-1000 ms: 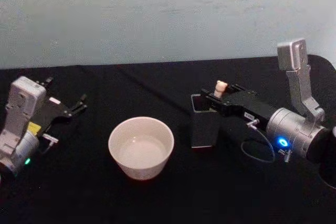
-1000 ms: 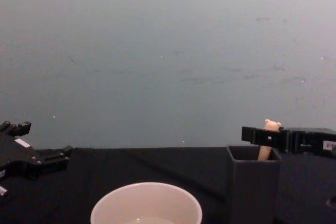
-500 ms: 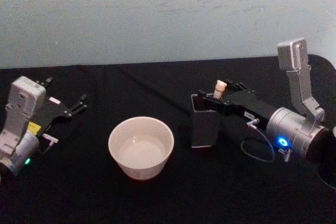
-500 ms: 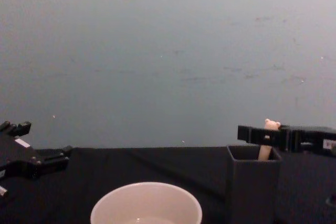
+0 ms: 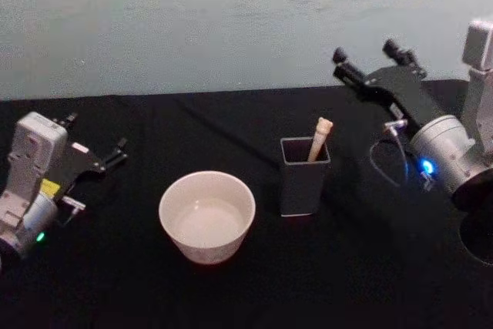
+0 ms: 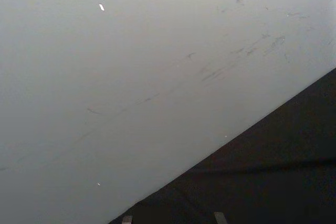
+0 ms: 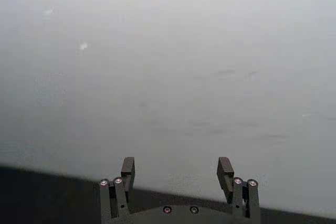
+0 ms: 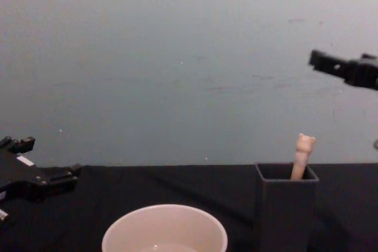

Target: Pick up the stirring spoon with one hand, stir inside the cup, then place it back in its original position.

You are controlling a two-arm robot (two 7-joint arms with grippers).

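The stirring spoon (image 5: 320, 138) leans in the dark grey square holder (image 5: 303, 179); its cream bear-head handle (image 8: 303, 154) sticks out of the holder (image 8: 284, 210), and its bowl is hidden inside. The cream cup (image 5: 206, 215) stands left of the holder, and its rim (image 8: 165, 228) is low in the chest view. My right gripper (image 5: 363, 52) hangs open and empty, high above the table and to the right of the holder. It is seen against the wall (image 8: 331, 63), with both fingers apart (image 7: 177, 169). My left gripper (image 5: 96, 132) rests open at the far left (image 8: 50, 157).
A black cloth (image 5: 254, 290) covers the table, and a pale wall (image 5: 231, 21) stands right behind it. The right arm's silver body with its blue light (image 5: 447, 152) sits at the right edge. There is free room in front of the cup and holder.
My right gripper has come off the spoon's handle and risen up and back to the right. The spoon stays leaning in the holder. The left arm has not moved.
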